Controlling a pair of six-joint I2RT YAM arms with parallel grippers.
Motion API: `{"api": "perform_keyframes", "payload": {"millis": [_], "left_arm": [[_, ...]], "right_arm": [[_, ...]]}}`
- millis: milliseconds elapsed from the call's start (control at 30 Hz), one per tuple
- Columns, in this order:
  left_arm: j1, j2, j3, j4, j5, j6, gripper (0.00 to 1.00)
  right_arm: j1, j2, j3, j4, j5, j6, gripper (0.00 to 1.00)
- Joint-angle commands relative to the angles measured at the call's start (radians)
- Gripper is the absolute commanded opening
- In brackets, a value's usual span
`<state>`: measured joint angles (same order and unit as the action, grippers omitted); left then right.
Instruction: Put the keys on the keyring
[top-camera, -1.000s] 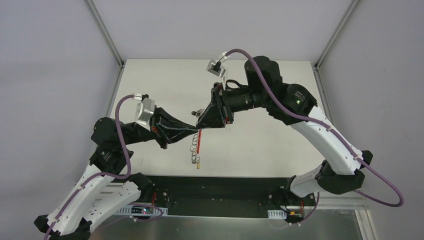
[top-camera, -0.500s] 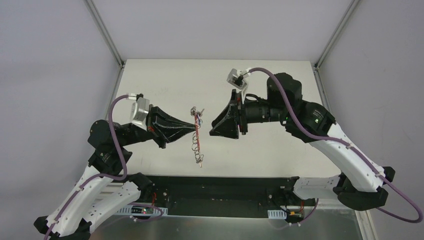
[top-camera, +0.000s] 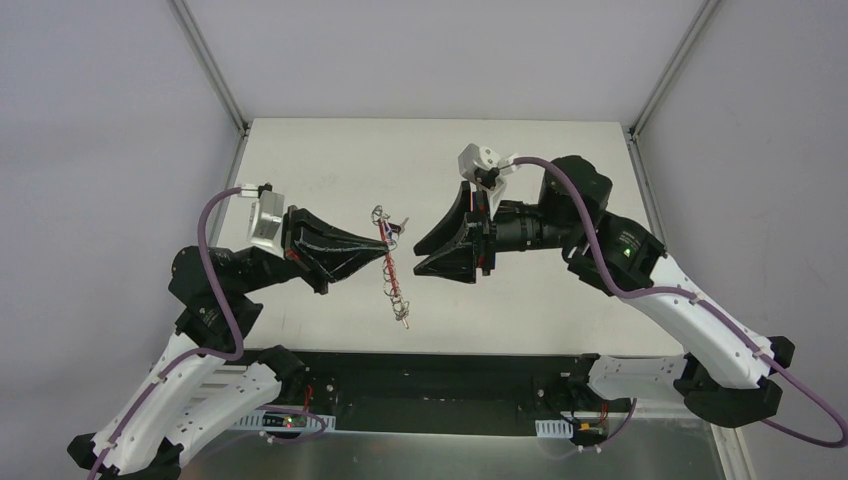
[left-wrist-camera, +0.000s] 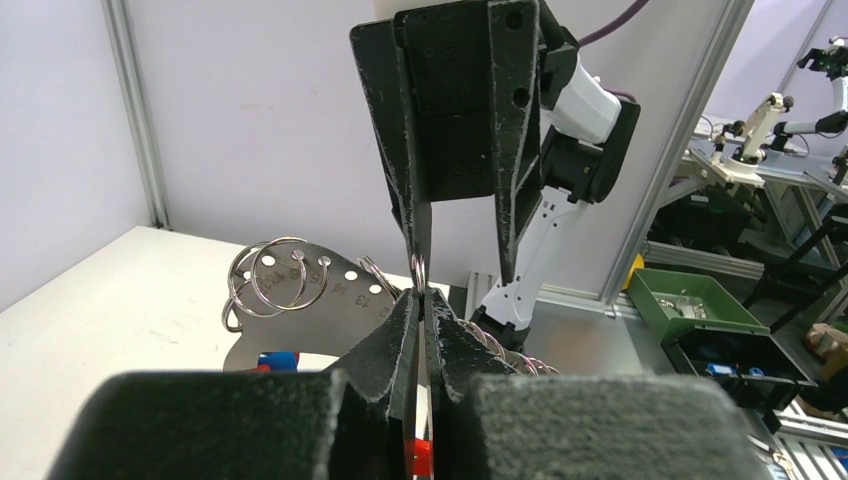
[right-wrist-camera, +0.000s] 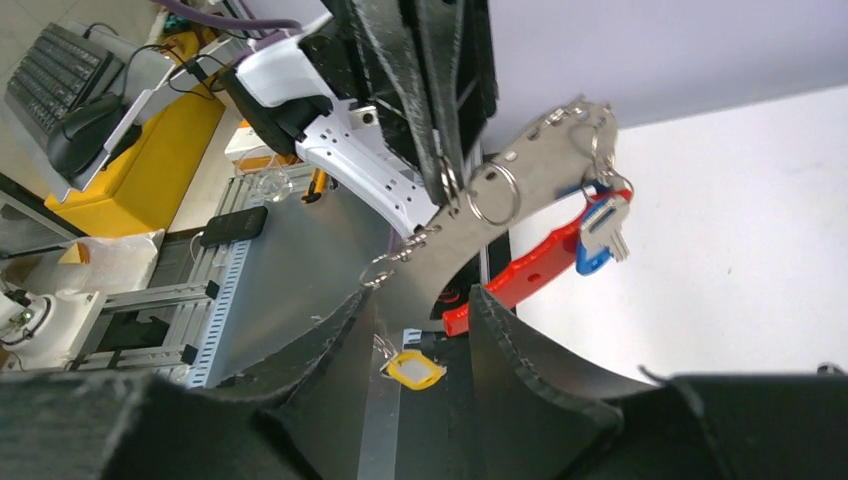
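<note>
Left arm comes in from the near left, forearm raised, left gripper (top-camera: 383, 253) pointing right over the middle of the table (top-camera: 330, 160). Right arm bends in from the right, wrist level, right gripper (top-camera: 416, 258) pointing left, facing the left one tip to tip, close but apart.

Left jaws clenched on the keyring (top-camera: 393, 280); the left wrist view shows the pads pinching a thin wire ring at the edge of a curved silver plate (left-wrist-camera: 330, 290). The rest of the keyring dangles below the tips, off the table surface. Right jaws partly spread, nothing between them and no contact with the keyring in the top view.

On the keyring: linked wire rings (left-wrist-camera: 275, 285), red strap (right-wrist-camera: 520, 280), small yellow tag (right-wrist-camera: 412, 370) at the low end. A blue-headed key (right-wrist-camera: 603, 225) hangs on a ring at the far end of the plate.

Writing: small numbers by the plate's holes, 13 and 14 readable, others too blurred.
</note>
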<state>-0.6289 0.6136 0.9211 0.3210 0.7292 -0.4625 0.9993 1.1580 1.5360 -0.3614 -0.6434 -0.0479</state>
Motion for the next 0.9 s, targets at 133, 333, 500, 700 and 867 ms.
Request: {"api": "perform_keyframes", "payload": {"millis": [133, 333, 500, 700, 867], "left_arm": [[-0.006, -0.021, -0.001, 0.112, -0.032, -0.044, 0.00], [-0.006, -0.034, -0.006, 0.123, -0.030, -0.054, 0.00], [-0.006, -0.038, -0.011, 0.144, -0.023, -0.066, 0.00], [-0.006, -0.044, -0.016, 0.147, -0.018, -0.068, 0.00], [-0.006, -0.050, -0.018, 0.147, -0.013, -0.070, 0.00]], "right_arm": [[0.031, 0.008, 0.018, 0.152, -0.091, -0.076, 0.44], [0.058, 0.027, 0.034, 0.178, -0.084, -0.114, 0.43], [0.071, 0.050, 0.058, 0.179, -0.063, -0.134, 0.42], [0.087, 0.063, 0.075, 0.197, -0.046, -0.137, 0.41], [0.097, 0.066, 0.084, 0.202, -0.038, -0.139, 0.40]]}}
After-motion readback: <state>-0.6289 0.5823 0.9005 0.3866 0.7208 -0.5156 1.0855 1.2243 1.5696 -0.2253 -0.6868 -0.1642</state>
